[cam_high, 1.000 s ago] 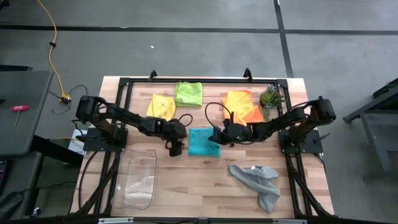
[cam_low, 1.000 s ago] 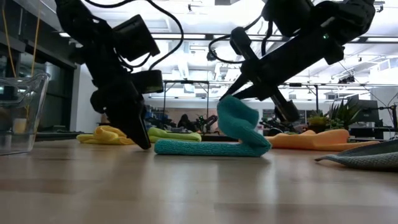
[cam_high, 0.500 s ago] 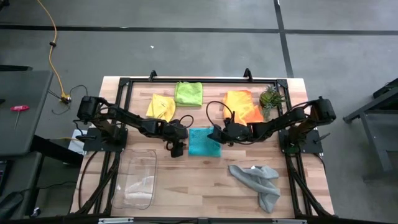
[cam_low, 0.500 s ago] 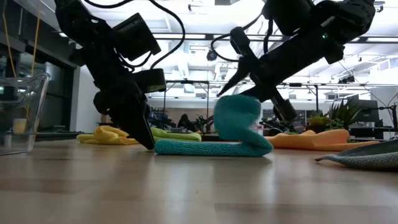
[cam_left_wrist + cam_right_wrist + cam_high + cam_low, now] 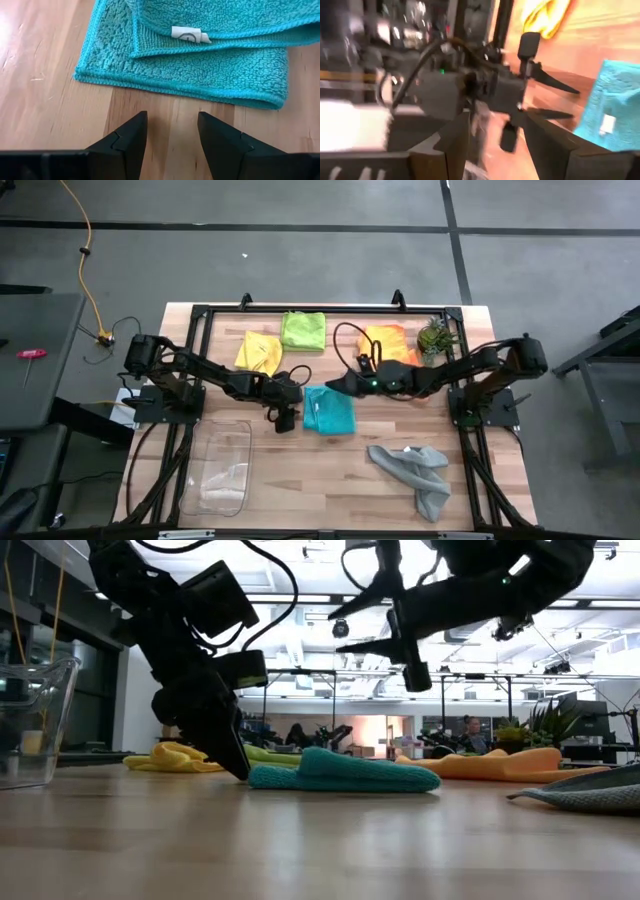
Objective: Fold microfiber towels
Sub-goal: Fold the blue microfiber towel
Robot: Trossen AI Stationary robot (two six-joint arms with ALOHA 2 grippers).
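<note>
The teal towel [image 5: 330, 412] lies folded on the table's middle, its upper layer [image 5: 215, 20] with a white label resting on the lower one. My left gripper [image 5: 170, 131] stands open just off the towel's left edge [image 5: 255, 777], fingertips low over the wood and clear of the cloth. My right gripper [image 5: 358, 632] hangs open in the air above the towel, holding nothing. The yellow towel [image 5: 258, 352], lime green towel [image 5: 303, 330] and orange towel [image 5: 385, 345] lie along the far side. The grey towel [image 5: 415, 475] lies crumpled at the near right.
A clear plastic tray [image 5: 222, 467] stands at the near left. A small spiky green plant [image 5: 435, 337] stands at the far right beside the orange towel. Bare wood shows between the teal towel and the near edge.
My right gripper has opened, let go of the teal towel's raised half and risen up and a little toward the far edge. That half has dropped over onto the lower layer, so the towel now lies flat and folded.
</note>
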